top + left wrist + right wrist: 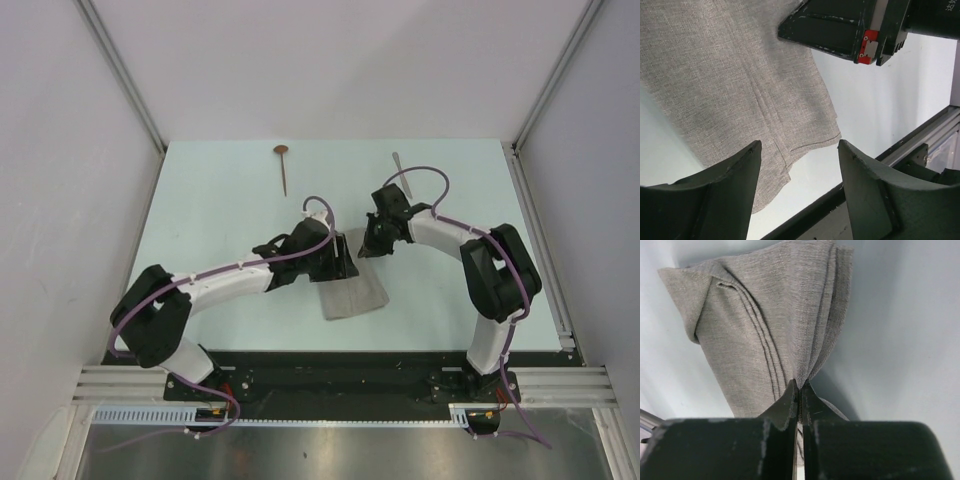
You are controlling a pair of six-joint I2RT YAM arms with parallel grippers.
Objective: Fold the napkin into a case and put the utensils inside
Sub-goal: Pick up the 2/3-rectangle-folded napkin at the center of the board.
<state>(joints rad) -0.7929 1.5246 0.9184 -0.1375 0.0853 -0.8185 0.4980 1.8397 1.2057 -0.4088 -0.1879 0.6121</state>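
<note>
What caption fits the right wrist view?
Right gripper, jaws shut, pinches the folded grey napkin over the pale table.

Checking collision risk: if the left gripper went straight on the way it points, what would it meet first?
Probably the napkin, whose lower edge lies just ahead of the open left gripper. The right gripper, shut on the napkin, is further along; depth is unclear from this view.

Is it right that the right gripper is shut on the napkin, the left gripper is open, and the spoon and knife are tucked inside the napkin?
Not quite. The top external view shows the spoon and knife lying bare at the far side of the table, apart from the napkin. The rest holds: the right gripper is shut on the napkin, the left gripper is open.
</note>
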